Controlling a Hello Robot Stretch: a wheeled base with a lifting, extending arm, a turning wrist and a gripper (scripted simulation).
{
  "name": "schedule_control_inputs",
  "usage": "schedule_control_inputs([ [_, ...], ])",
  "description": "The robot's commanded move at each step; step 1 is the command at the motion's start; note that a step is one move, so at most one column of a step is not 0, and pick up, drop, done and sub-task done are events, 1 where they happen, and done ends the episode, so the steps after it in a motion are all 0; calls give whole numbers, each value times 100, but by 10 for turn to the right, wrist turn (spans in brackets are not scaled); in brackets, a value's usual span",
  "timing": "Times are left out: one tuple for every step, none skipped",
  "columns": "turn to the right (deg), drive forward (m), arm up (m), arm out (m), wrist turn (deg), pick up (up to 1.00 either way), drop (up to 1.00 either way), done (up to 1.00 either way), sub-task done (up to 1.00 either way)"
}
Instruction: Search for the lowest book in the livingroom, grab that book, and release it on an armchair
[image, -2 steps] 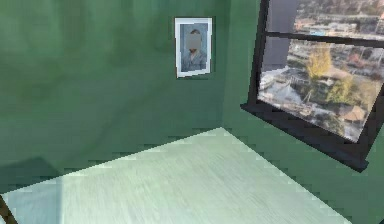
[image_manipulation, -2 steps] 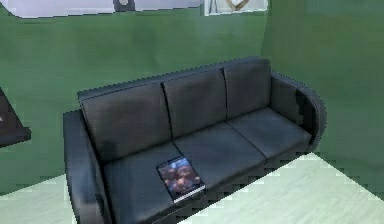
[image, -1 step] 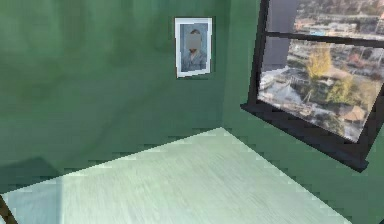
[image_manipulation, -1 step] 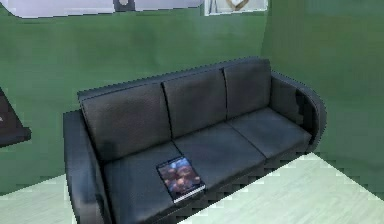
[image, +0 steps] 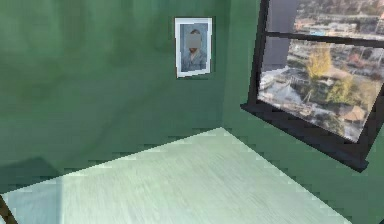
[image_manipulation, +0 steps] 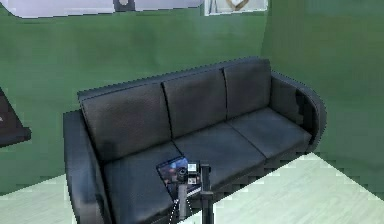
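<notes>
Daylight comes through the window (image: 318, 70), whose frame leans with the view's edge distortion. The floor (image: 200, 175) beneath lies pale and bright; the green wall (image: 90, 80) carries broad soft shadows. Around the hand (image_manipulation: 185, 188) the light is even and mild, with a faint sheen on the cushions of the dark sofa (image_manipulation: 200, 110) beyond the hand.

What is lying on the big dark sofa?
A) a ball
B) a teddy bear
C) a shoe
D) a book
D: a thin, flat book with a blue cover lies on the seat cushion at the arm side view's left end of the dark sofa.
</notes>
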Motion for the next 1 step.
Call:
schedule_control_inputs([
  [0,0,0,0,450,0,0,0,0],
])
